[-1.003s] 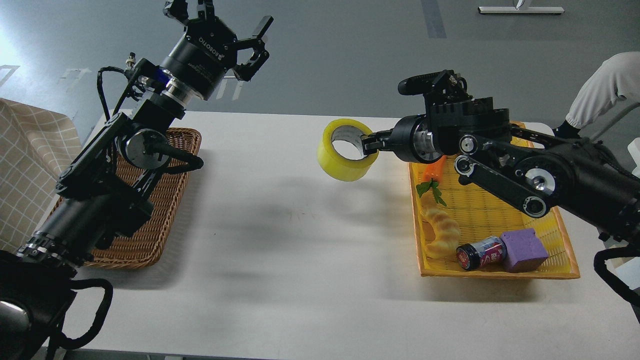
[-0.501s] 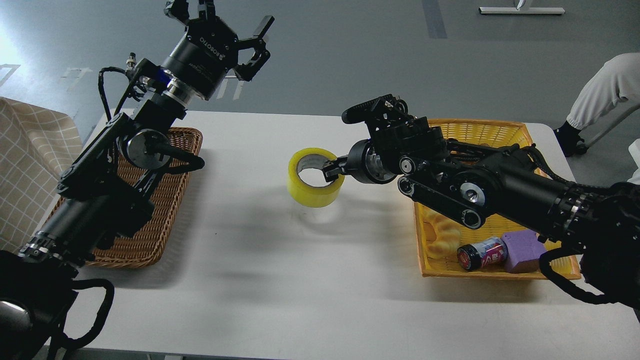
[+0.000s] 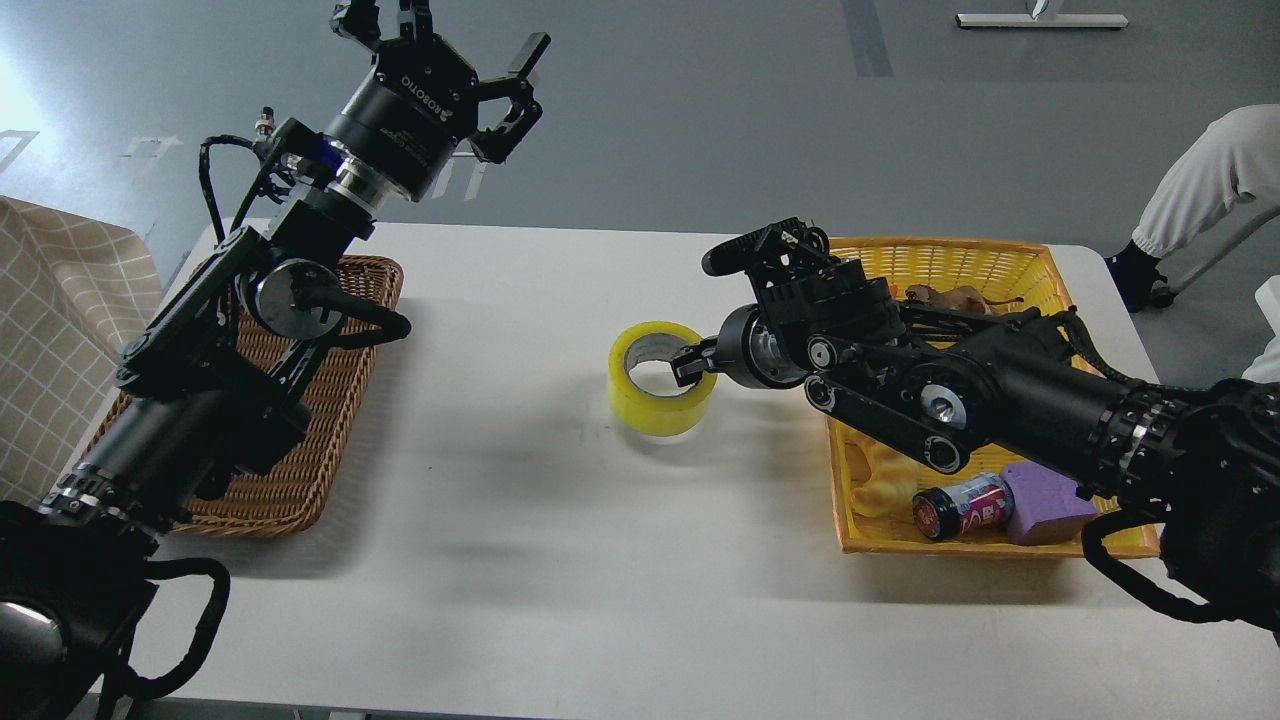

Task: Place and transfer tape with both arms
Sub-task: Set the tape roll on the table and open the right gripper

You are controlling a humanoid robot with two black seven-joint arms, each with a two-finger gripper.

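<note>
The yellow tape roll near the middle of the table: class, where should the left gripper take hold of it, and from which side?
Probably by the roll's wall on its left side, coming from above. The tape appears to lie flat with its core hole facing up, so one finger can drop inside the hole and one outside. The right gripper already pinches the right side of the wall, leaving the left free. The left gripper is open, raised far off.
</note>
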